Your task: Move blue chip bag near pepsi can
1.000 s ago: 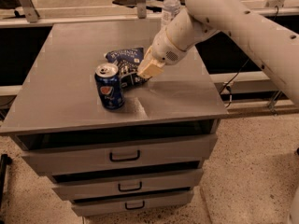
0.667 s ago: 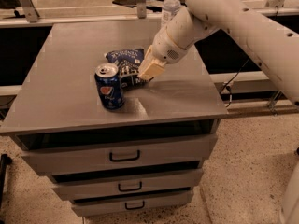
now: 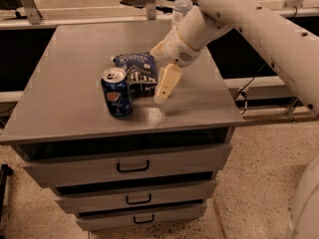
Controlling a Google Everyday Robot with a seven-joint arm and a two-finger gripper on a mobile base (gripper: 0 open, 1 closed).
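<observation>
Tool (image 3: 164, 86) hangs near bench (image 3: 60, 108) centre, at right edge of bag (image 3: 135, 69); fingers spread wide. Bag lies directly left of tool, just behind can (image 3: 116, 91), apparently touching it. Placement looks nearly done.

The robot's pale arm (image 3: 259, 24) reaches in from the upper right, sloping down and to the left across the worktop (image 3: 65, 88). Its wrist (image 3: 192, 36) bends downward, and the claw (image 3: 164, 81) hangs low near the worktop's middle, pointing down at the surface.
</observation>
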